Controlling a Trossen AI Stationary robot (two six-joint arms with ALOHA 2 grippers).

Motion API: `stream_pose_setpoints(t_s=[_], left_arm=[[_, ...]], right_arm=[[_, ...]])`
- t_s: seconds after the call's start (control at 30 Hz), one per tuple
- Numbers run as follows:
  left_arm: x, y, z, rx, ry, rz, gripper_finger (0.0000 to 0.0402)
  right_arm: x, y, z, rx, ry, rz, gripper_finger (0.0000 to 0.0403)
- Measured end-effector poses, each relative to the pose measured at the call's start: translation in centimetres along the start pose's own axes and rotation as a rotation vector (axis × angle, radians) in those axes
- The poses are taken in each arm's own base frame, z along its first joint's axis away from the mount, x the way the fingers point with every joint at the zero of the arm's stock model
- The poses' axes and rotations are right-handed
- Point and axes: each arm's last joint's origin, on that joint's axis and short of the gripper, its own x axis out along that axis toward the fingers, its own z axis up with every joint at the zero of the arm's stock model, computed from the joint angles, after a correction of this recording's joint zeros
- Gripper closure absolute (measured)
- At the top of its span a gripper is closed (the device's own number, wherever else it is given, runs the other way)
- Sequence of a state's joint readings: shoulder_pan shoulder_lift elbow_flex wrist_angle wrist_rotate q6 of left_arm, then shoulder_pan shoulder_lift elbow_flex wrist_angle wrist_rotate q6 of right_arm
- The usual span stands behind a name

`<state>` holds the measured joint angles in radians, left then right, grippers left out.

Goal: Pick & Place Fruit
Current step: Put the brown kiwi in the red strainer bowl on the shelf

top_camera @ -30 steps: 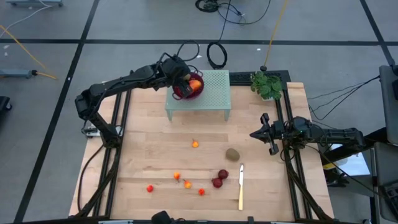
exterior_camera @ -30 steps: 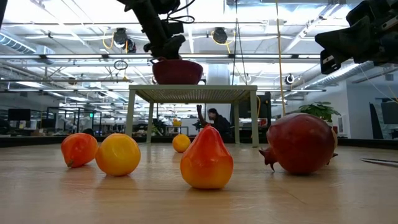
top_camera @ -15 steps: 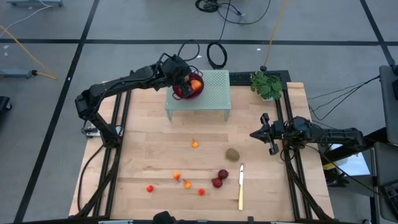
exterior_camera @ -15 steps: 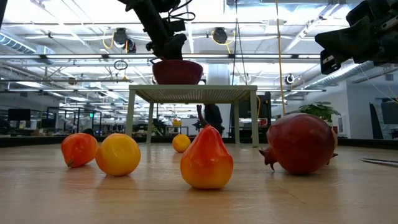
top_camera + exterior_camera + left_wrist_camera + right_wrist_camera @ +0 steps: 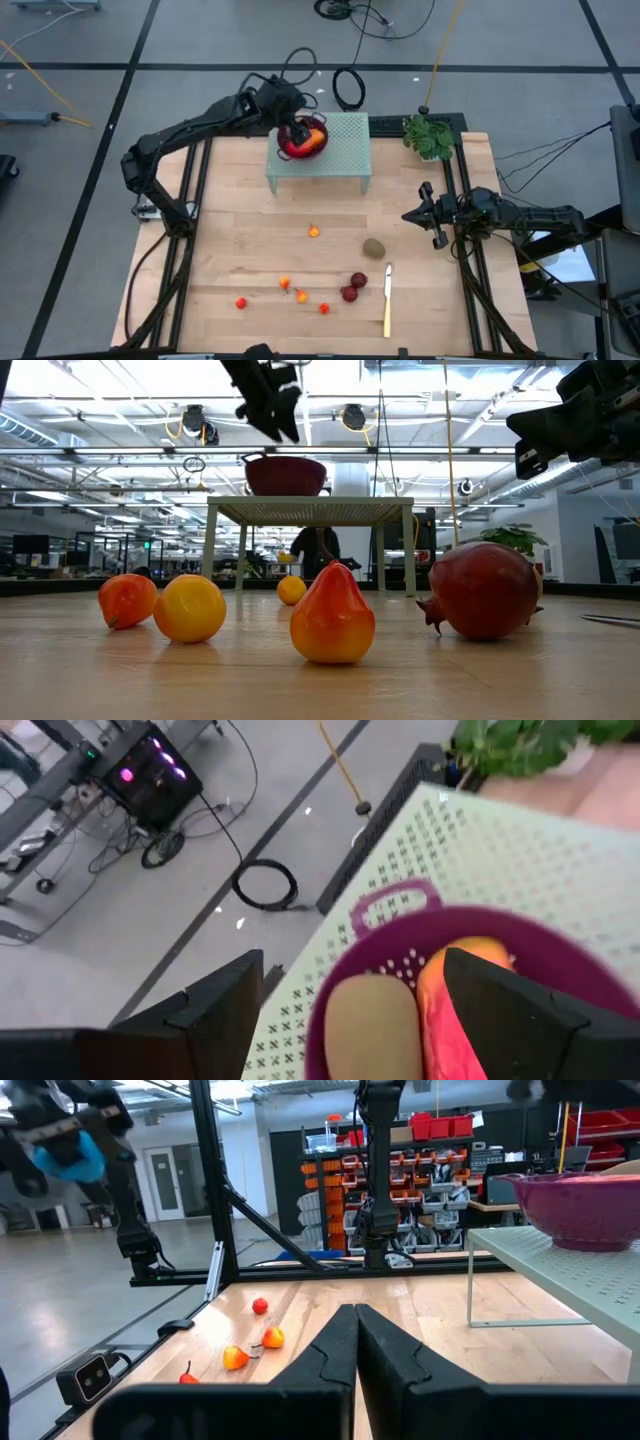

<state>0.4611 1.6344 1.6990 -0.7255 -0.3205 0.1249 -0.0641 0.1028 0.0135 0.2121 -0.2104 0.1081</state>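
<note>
A purple bowl (image 5: 305,141) stands on the pale green perforated stand (image 5: 340,160) at the table's far side. In it lie a brown-green oval fruit (image 5: 368,1023) and an elongated red-orange fruit (image 5: 455,1005). My left gripper (image 5: 350,1020) hovers open above the bowl's left part (image 5: 272,400), holding nothing. On the table rest a kiwi-like oval (image 5: 374,247), two dark red round fruits (image 5: 354,286) and several small orange-red pieces (image 5: 301,296). My right gripper (image 5: 410,214) waits shut at the table's right edge.
A yellow-handled knife (image 5: 387,300) lies near the front right, beside the dark red fruits. A green plant (image 5: 428,136) stands at the far right corner. A person (image 5: 318,550) shows in the room behind the stand. Bare wood lies between the stand and the loose fruit.
My left gripper has risen out of the purple bowl and now hangs clear above it. The fruit in the bowl stays where it was.
</note>
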Motion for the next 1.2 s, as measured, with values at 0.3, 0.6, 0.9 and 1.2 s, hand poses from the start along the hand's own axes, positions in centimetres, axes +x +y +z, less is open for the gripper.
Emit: stream_pose_setpoints(t_s=[0.3,0.6,0.9,1.2], left_arm=[[-5.2,-2.6,1.9,-0.074,0.029,-0.169,0.0092],[-7.8,-6.4,1.1,-0.156,0.134,-0.305,0.0092],[-7.4,-9.6,-0.8,-0.241,0.230,-0.319,0.0176],[-5.3,-13.3,-2.1,-0.196,0.140,-0.453,0.0330]], right_arm=[[0.0,0.0,0.0,0.000,0.000,0.000,0.0403],[0.0,0.0,0.1,0.025,-0.010,0.001,0.0403],[0.0,0.0,0.2,0.034,-0.017,0.003,0.0403],[0.0,0.0,0.3,0.050,-0.033,0.006,0.0403]])
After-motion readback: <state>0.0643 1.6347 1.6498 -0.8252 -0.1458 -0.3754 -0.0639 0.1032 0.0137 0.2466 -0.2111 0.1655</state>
